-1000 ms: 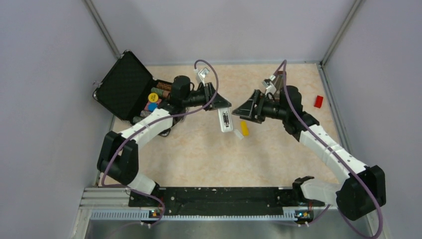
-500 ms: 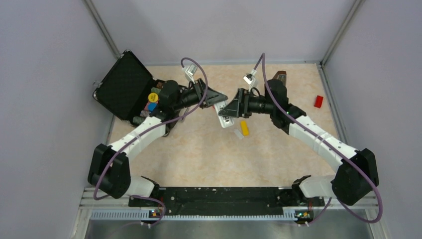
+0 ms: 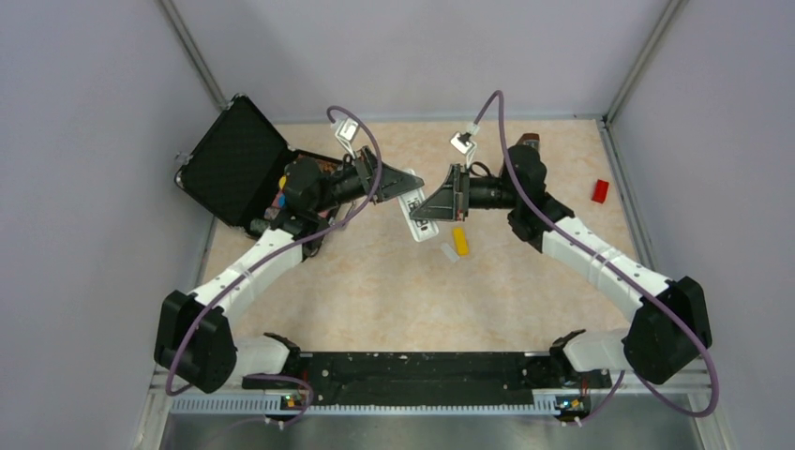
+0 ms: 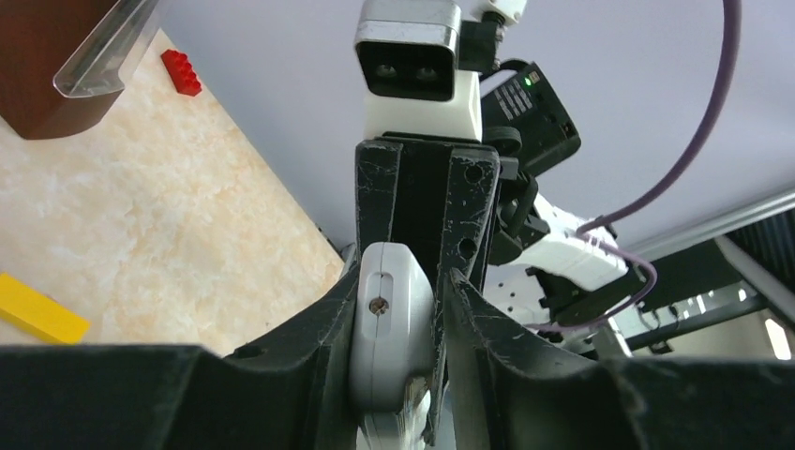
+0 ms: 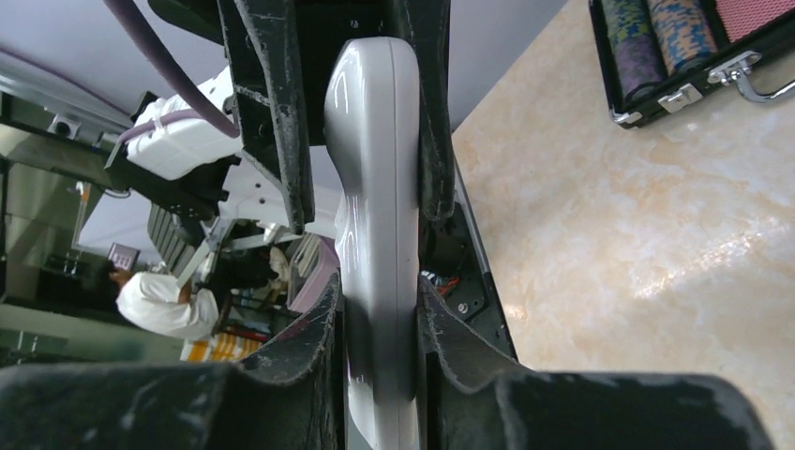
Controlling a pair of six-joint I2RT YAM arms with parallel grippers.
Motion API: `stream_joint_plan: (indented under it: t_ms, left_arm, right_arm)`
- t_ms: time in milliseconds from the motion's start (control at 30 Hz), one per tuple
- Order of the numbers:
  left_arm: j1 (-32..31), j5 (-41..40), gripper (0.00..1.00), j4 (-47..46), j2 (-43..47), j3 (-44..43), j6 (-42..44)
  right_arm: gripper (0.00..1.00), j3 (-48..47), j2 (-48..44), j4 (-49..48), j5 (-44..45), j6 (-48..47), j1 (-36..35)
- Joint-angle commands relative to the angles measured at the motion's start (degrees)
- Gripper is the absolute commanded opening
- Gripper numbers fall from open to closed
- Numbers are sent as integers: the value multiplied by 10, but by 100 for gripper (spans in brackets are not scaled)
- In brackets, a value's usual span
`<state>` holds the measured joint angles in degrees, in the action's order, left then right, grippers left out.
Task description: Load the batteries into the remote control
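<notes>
Both hands now meet over the middle of the worktop (image 3: pixel 375 281), sharing one thing. The left hand (image 3: pixel 405 183) is opening around the remote control's broad faces. In the left wrist view the white body, with a small screw in it, sits between the two dark fingers (image 4: pixel 328 337). The right hand (image 3: pixel 433 203) is clamped on the same remote from the opposite side. Its own camera shows the remote edge-on (image 5: pixel 375 234) between its fingers (image 5: pixel 314 347), with the left hand's fingers parted around the far end.

A second ago the arms were well apart and the left hand alone held the remote, which hung below it. Half a second ago the right hand had swung in to reach it. Since then the left arm has drawn back a little toward the open black case (image 3: pixel 234 159), and the remote has moved slightly up and left with it.

The yellow block (image 3: pixel 460 241) and the small white piece (image 3: pixel 450 254) lie just beside the remote on the right hand's side (neither has moved). The red block (image 3: pixel 600 190) stays near the right wall. The batteries cannot be made out in any view.
</notes>
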<state>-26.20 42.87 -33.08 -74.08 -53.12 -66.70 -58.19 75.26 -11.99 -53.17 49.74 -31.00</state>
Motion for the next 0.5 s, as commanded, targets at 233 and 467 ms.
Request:
stream_joint_plan:
  t_ms: [233, 467]
  left_arm:
    - [4, 45, 61, 91, 63, -34, 130]
    - [20, 87, 54, 154, 78, -30, 155]
  right_arm:
    - [0, -46, 7, 49, -90, -30, 0]
    - [0, -59, 12, 114, -152, -76, 1]
